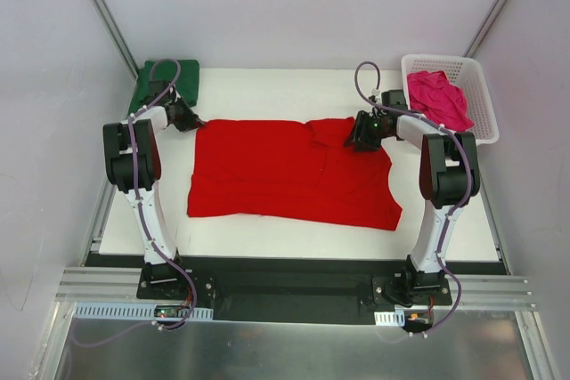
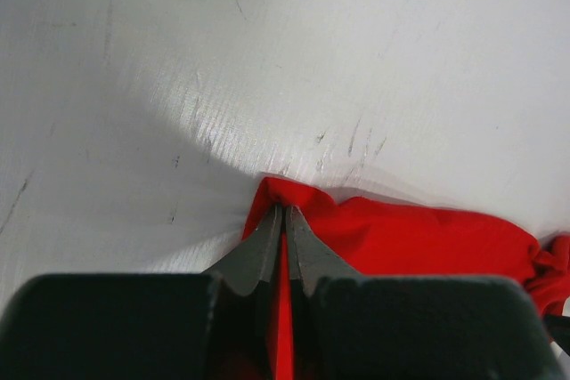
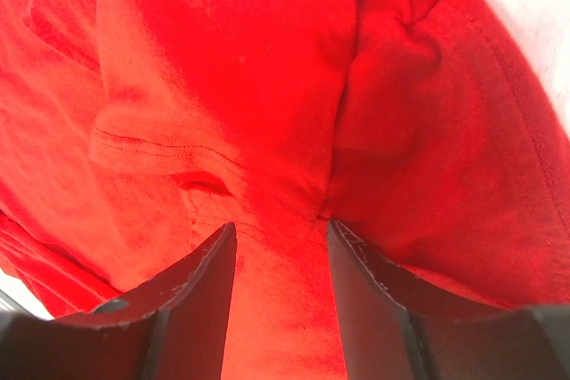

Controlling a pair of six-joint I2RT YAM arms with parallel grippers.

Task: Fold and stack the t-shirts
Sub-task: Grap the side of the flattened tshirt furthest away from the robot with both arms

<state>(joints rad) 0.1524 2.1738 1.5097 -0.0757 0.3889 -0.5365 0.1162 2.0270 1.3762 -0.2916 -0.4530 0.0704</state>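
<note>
Left gripper (image 2: 285,213) pinches red shirt (image 1: 276,175) at its far-left corner. Right gripper (image 3: 280,236) jaws spread, over its far-right part. Green shirt (image 1: 150,84) beyond that left corner.

I am working in a robotics lab (a boxed test cell): white panels (image 1: 294,6) are enclosing my table (image 1: 294,236), and aluminium rails (image 1: 98,284) are carrying my arm bases (image 1: 165,280).

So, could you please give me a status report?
Left gripper shut on red t-shirt corner. Right gripper open, low over its far right. Green t-shirt, basket off to sides.
</note>
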